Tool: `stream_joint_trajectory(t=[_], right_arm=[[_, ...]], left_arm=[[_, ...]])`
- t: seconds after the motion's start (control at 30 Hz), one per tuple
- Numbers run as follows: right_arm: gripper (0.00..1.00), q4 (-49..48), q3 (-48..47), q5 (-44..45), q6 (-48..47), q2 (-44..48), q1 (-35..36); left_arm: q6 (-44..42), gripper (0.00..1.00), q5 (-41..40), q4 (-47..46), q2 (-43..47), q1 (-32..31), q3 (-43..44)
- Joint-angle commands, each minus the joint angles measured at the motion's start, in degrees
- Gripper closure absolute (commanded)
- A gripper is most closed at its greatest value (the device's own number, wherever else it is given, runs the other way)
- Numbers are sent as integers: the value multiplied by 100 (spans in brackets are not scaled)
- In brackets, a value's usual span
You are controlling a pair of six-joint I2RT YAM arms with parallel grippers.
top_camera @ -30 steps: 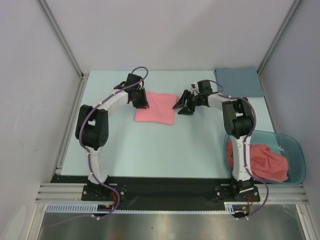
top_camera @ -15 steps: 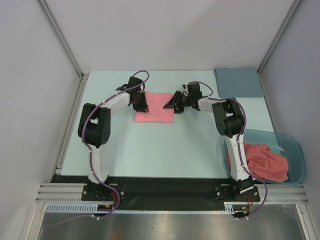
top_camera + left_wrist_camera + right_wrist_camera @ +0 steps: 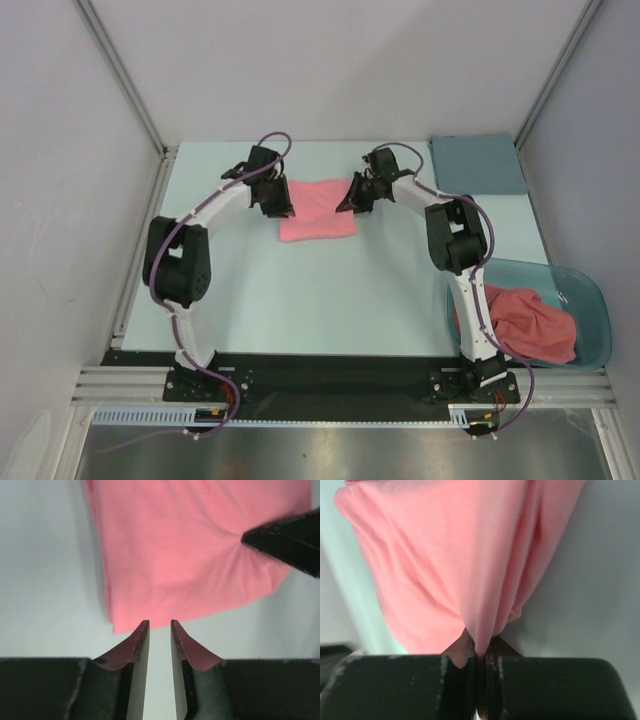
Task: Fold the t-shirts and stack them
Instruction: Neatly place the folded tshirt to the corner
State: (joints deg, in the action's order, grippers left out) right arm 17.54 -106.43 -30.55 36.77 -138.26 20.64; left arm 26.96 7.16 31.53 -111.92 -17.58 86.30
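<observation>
While the right claw (image 3: 479,648) is clamped tight on a thin pinch of the folded t-shirt (image 3: 318,212) at its 3 o'clock edge, the left claw (image 3: 160,626) sits at 9 o'clock, narrowly parted and gripping nothing. Shirt lies toward 12 o'clock on the worktop (image 3: 300,300). Risk: a one-sided pull drags or opens the layers, or the soft fabric slips out. Remaining t-shirts (image 3: 530,325) are in the tub (image 3: 598,300), at 4 o'clock.

Probably a lab: aluminium-framed enclosure (image 3: 119,70)
</observation>
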Motion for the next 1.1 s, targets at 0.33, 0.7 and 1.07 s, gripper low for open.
stream_joint_trajectory(t=[0.33, 0.7, 1.07], right_arm=[[100, 2799, -2030, 3263, -3448, 572, -385], [100, 2667, -2804, 4943, -5021, 422, -649], [100, 2018, -3385, 5577, -5611, 44, -895]], left_arm=[[714, 71, 137, -270, 3894, -70, -2360], [424, 71, 628, -68, 4380, -96, -2987], [196, 71, 1183, -208, 3994, -96, -3216]])
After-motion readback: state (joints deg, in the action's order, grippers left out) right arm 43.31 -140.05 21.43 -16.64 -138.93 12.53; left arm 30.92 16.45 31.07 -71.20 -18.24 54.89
